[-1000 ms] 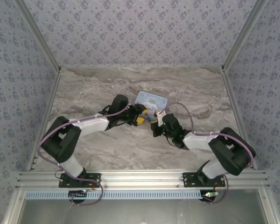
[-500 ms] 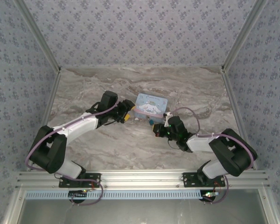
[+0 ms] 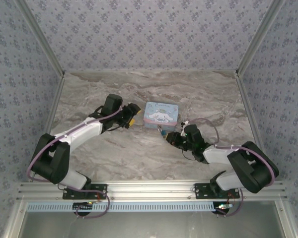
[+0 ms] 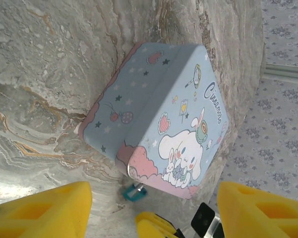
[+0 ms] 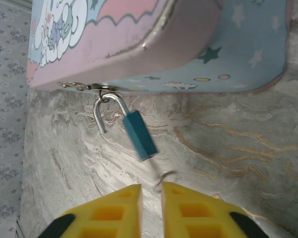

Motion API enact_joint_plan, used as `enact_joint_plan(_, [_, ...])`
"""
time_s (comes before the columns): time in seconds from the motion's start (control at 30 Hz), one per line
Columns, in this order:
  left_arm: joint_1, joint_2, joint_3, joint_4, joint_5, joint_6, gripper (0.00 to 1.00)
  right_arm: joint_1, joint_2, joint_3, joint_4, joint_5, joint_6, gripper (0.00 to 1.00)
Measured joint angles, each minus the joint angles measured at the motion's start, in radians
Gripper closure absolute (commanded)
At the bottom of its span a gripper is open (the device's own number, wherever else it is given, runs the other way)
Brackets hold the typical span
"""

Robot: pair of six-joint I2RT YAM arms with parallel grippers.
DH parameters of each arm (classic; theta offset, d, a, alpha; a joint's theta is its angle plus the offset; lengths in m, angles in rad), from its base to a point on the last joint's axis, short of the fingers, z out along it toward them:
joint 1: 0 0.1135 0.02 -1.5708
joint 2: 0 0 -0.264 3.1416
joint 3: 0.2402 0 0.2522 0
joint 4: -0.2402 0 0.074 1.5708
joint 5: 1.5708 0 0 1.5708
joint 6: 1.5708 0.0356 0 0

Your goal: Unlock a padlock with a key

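Beneath the rim of the tin box [image 5: 188, 44], the padlock [image 5: 139, 135] is seen hanging by its shackle from a small metal loop on the box. In the right wrist view its long axis is set on a diagonal: the shackle is at the upper left against the box, and the teal body slopes down to the lower right, its bottom end pointed toward the right gripper [image 5: 151, 191]. One leg of the shackle is seen free of the body. The body is held apart from the fingertips, above the marble table [image 5: 238, 144].

Just past the bottom end of the padlock, a thin silvery loop of the key [image 5: 164, 178] is seen at the tips of the yellow fingers, its shaft still in the lock. The right jaws are drawn close, with only a narrow slit left between them, and nothing is pinched there.

From the left wrist view, the padlock [image 4: 133, 192] is seen as a small teal shape at the box's lower edge. The left gripper [image 4: 151, 198] is held back from the box, its jaws spread wide and nothing gripped between them.
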Motion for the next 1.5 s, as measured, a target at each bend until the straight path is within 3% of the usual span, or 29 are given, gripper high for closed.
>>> enact_joint_plan(0.27, [0.013, 0.017, 0.053, -0.043, -0.006, 0.099, 0.32, -0.036, -0.174, 0.004, -0.160, -0.010, -0.127, 0.37])
enact_joint_plan(0.47, [0.016, 0.092, 0.119, -0.062, 0.025, 0.221, 0.32, -0.068, -0.202, 0.040, -0.167, -0.103, -0.245, 0.22])
enact_joint_plan(0.7, [0.016, 0.197, 0.158, -0.066, 0.100, 0.319, 0.32, -0.077, -0.071, 0.074, -0.069, -0.173, -0.268, 0.21])
enact_joint_plan(1.2, [0.017, 0.369, 0.210, -0.027, 0.212, 0.400, 0.35, -0.034, 0.215, 0.204, 0.058, -0.164, -0.264, 0.24])
enact_joint_plan(1.5, [0.017, 0.369, 0.184, 0.025, 0.216, 0.410, 0.39, -0.034, 0.303, 0.216, 0.124, -0.168, -0.264, 0.34])
